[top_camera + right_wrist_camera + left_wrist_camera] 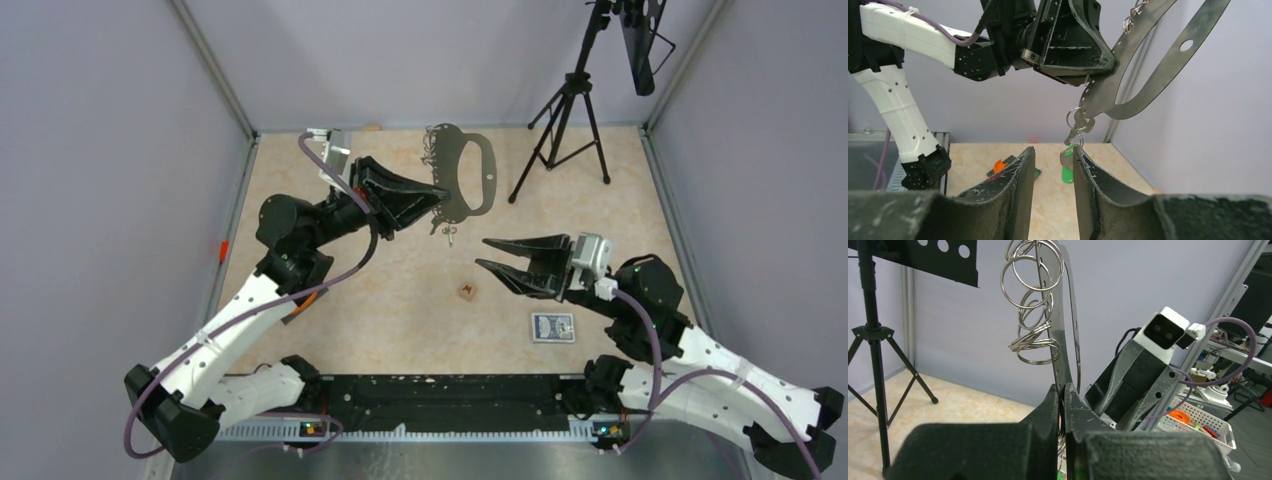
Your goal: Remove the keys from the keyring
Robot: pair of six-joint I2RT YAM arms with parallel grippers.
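Top external view: close to the front edge, right of the middle, lies a blue playing-card pack [552, 327]. A bit farther in sits a little brown cube [467, 291]. The right gripper [484, 253] hangs over the middle of the table, its two fingers spread apart with nothing in them. Just past its tips dangle the keys [1075, 125], one with a green head, all pointing down. They hang from the near end of the keyring [462, 170]. The left gripper [1064, 390] is pressed tight on the keyring's holed edge and holds it up off the table near the end with the keys. The keyring's long way runs near to far. Loose wire rings [1030, 305] hang at its far end. A black tripod [565, 130] stands in the far right corner.
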